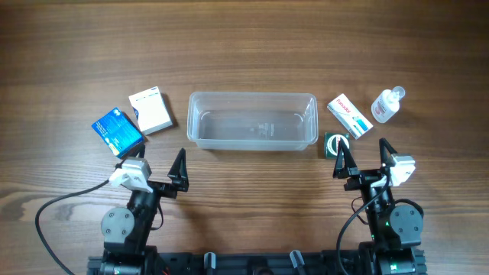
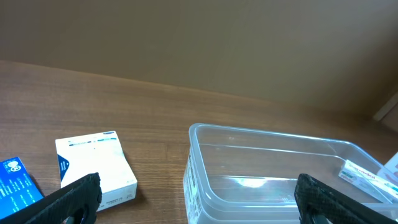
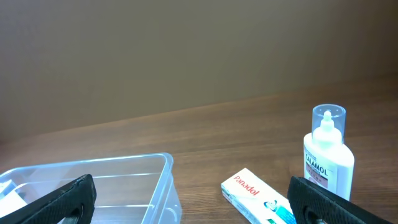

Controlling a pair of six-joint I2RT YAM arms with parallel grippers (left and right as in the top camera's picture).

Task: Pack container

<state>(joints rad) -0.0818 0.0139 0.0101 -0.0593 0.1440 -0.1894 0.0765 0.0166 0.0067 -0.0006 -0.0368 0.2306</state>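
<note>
**A:** What does the overhead view give that the wrist views don't?

**B:** The whole layout. The container (image 1: 252,121) lies in the middle of the worktop (image 1: 244,38), its long side running left to right. To its left, apart from it, are a white box (image 1: 150,111) and a blue box (image 1: 118,132), close beside each other. To its right are a Panadol box (image 1: 350,115) and a bottle (image 1: 387,105). A small dark green item (image 1: 335,143) sits just beside the container's near right corner, and neither wrist view shows it.

**A:** And the wrist views?

**B:** They show detail. The right wrist view reads "Panadol" on the box and shows the bottle upright, white with a clear cap. The left wrist view shows the white box's blue-striped top and one corner of the blue box.

**A:** How does the container look?

**B:** It is clear plastic, rectangular, with rounded corners and a rim. Its floor looks hazy grey. In the left wrist view the Panadol box is visible through its far wall.

**A:** And the jaws?

**B:** The left jaws and right jaws both stand wide apart, gripping nothing. They are on the near side of the container, not touching it.
</note>
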